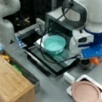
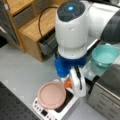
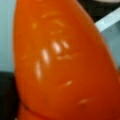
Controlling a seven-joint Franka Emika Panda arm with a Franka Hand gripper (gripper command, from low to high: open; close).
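My claw (image 2: 67, 83) grips a glossy orange carrot-shaped object (image 3: 62, 65); in the wrist view it tapers toward the top, long axis roughly upright. In a front view I see a round pink plate (image 2: 51, 95) on a white scale just beside it, a teal bowl (image 2: 105, 55) well apart.

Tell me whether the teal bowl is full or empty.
Empty. In both front views the teal bowl shows only its bare inner surface. It sits upright on the open oven door. The hand is not over it.

Glossy orange carrot-like thing (image 3: 62, 65), apparently in the gripper (image 2: 68, 83).
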